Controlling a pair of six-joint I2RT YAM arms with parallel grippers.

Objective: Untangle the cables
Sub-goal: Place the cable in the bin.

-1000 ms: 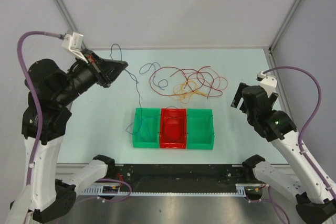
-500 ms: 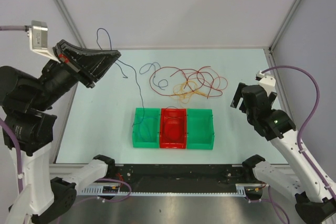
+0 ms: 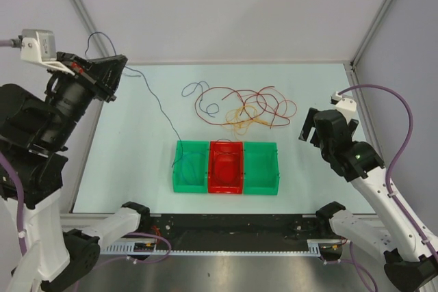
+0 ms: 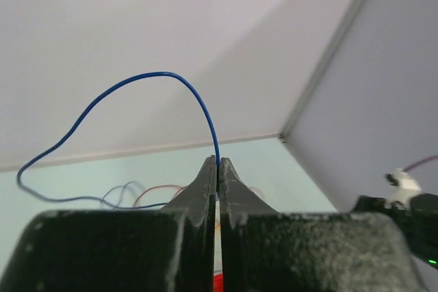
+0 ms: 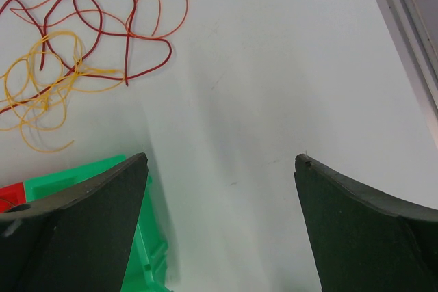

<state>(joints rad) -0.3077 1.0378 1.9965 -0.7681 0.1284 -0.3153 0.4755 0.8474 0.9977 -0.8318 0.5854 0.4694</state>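
Left gripper (image 4: 217,163): pinched fully shut on the blue cable (image 4: 164,73), raised high over the far-left corner of the counter (image 3: 137,162).
Right gripper (image 5: 220,162): spread wide with nothing between the fingers, hovering just right of the pile and touching no cable.
Blue cable: arched above the left gripper, then slanting down across the counter to the rim of the left green bin (image 3: 188,187). Whether the tail lies inside that bin cannot be told.
Blue loop (image 3: 195,87): flat on the counter at the left edge of the pile. Same cable or a 2nd one, cannot tell.
Red cables (image 3: 241,94): looped over each other on the far side of the counter, behind the bins.
Yellow-orange cable (image 5: 76,70): bunched under and beside the red loops, knotted at the middle.
Bins: 3 in a row, with a red bin (image 3: 226,190) between 2 green ones, all near the front.
Step in hand: probably drawing 1 blue cable out and away from the pile, nearly free along its visible length.
Next move: likely calls for carrying the blue cable farther left and laying it down alone, tail kept off the bin rim. After that, a 2-gripper job on the red and yellow-orange knot, 1 holding and 1 pulling.
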